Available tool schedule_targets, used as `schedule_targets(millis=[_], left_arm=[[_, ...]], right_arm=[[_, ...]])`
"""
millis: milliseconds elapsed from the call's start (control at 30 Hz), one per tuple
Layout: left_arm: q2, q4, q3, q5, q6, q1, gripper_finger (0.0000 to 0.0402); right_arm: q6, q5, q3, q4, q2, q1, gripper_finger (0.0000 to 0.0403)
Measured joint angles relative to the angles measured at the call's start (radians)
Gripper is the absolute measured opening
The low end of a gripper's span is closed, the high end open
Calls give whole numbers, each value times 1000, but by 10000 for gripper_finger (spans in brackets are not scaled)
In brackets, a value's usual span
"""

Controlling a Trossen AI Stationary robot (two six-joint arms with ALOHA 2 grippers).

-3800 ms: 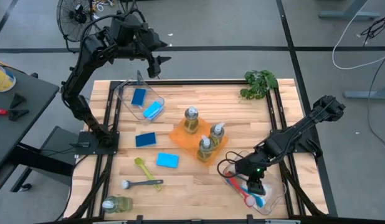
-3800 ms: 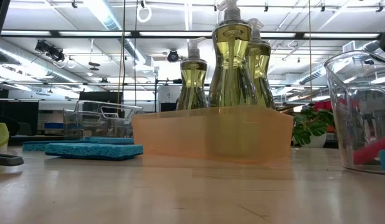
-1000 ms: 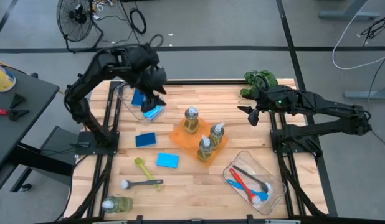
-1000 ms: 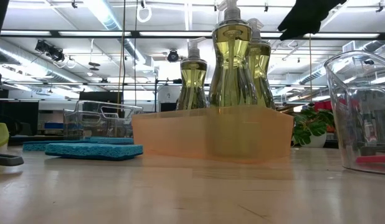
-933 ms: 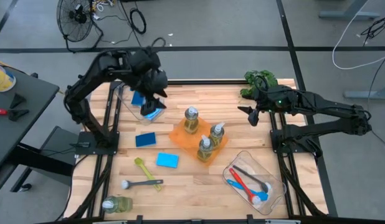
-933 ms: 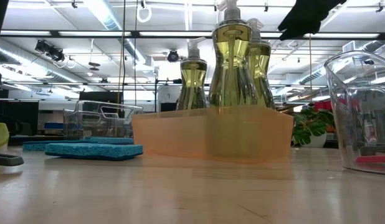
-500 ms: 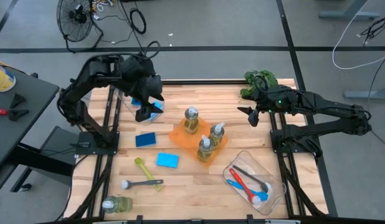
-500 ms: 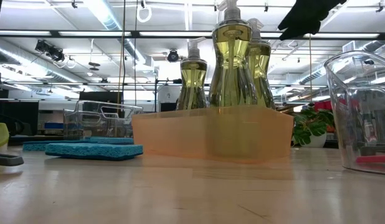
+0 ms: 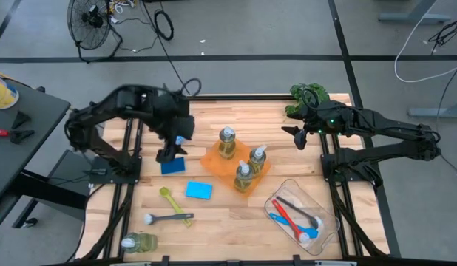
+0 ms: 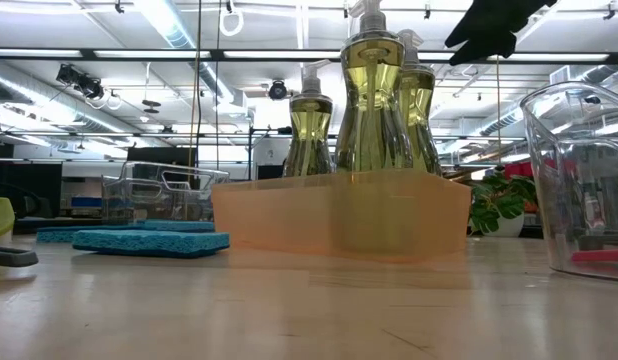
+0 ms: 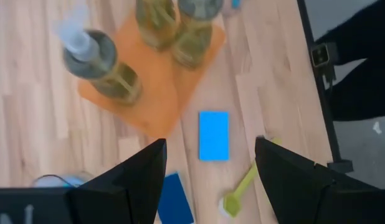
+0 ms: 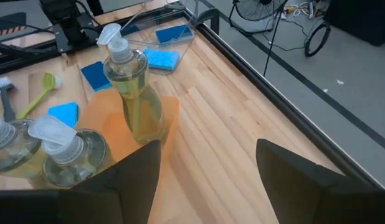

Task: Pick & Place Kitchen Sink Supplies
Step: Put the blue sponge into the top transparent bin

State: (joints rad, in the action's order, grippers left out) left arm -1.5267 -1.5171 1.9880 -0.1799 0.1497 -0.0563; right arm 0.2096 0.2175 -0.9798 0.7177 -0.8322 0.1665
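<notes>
Three pump bottles of yellowish soap (image 9: 243, 159) stand in an orange tray (image 9: 214, 159) at mid-table; another bottle (image 9: 138, 241) lies at the near left corner. A dark blue sponge (image 9: 174, 166) and a light blue sponge (image 9: 199, 191) lie flat on the wood. A yellow-green brush (image 9: 168, 199) and a grey brush (image 9: 168, 218) lie nearer the front. My left gripper (image 9: 168, 155) hangs open well above the dark blue sponge (image 11: 175, 198), touching nothing. My right gripper (image 9: 296, 137) hovers open at the far right, beside the tray.
A clear bin (image 9: 302, 218) at the near right holds red, blue and grey brushes. Another clear bin (image 12: 171, 31) with blue sponges sits at the far left. A leafy plant (image 9: 308, 98) stands at the far right corner. Bare wood lies along the front edge.
My left gripper has swung from over the far-left bin toward the table's near edge and sunk a little; it now hangs over the dark blue sponge, still open. Only the brushes in the near-right bin have moved.
</notes>
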Motion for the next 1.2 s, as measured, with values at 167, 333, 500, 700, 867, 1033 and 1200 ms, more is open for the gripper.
schedule_targets(millis=[167,333,500,700,867,1033,1200], left_arm=[[91,148,-243,2,-23,33,248],[178,290,-477,3,-50,53,248],[216,441,-678,-24,-62,62,248],[214,562,-843,-86,-54,61,248],[212,676,-956,-88,-51,61,248],[212,814,-1055,-120,-60,61,248],[212,881,-1123,-120,-67,61,248]], right_arm=[[4,-1,0,0,0,0,265],[6,1,0,0,0,0,265],[7,2,0,0,-1,0,265],[7,2,0,3,-1,0,265],[4,2,0,4,-1,0,265],[-32,1,0,4,-1,0,265],[-39,-63,0,7,7,0,258]])
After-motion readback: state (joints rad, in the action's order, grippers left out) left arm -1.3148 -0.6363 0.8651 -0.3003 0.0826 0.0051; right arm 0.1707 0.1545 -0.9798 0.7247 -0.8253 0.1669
